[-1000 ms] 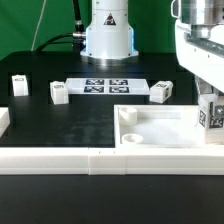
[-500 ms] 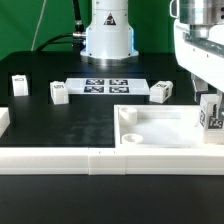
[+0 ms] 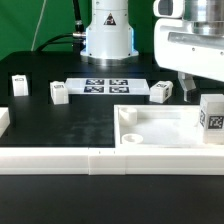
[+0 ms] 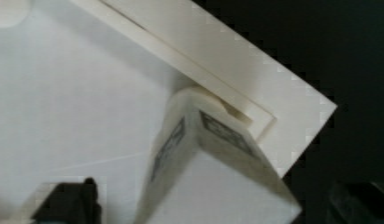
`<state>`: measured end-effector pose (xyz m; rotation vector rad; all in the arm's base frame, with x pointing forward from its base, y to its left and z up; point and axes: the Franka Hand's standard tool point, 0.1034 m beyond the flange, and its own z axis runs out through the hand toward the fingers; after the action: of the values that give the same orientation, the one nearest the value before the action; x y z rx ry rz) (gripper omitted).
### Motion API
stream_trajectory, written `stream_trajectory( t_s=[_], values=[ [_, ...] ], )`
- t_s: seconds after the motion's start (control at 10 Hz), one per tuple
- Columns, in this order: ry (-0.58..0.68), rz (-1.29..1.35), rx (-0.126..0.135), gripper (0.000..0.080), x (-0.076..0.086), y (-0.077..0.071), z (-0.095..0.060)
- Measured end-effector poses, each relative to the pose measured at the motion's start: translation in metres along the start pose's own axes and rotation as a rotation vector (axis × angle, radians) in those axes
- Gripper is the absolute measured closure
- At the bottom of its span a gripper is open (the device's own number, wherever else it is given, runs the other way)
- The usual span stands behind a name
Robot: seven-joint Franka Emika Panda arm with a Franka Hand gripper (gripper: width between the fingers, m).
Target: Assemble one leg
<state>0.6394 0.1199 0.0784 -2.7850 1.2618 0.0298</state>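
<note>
Black table [image 3: 70, 125] at lower left is seen; at right, 1 leg [image 3: 212, 113] is gripped by closed gripper [image 3: 205, 97].

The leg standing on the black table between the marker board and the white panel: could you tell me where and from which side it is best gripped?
Grip the leg across its two plain side faces, near the top, coming straight down from above. It stands upright and on the table, right against the edge of the marker board, so the jaws have little room on that side. Its blocky shape should offer flat, parallel faces.
</note>
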Motion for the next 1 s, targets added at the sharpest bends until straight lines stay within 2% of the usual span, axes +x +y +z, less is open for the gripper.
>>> stream_trajectory(
  t_s=[0.1, 0.5, 0.8, 0.9, 1.0],
  values=[
    [0.001, -0.116, -0.003, 0.0151, 0.0002, -0.0014, 0.0012],
    [-0.001, -0.515, -0.042, 0.0151, 0.0017, -0.0003, 0.0031],
    [0.003, -0.730, -0.052, 0.0151, 0.0046, 0.0011, 0.0027],
    [0.003, -0.720, -0.052, 0.0252, 0.0046, 0.0011, 0.0027],
    [0.003, -0.720, -0.052, 0.0252, 0.0046, 0.0011, 0.0027]
  ],
)
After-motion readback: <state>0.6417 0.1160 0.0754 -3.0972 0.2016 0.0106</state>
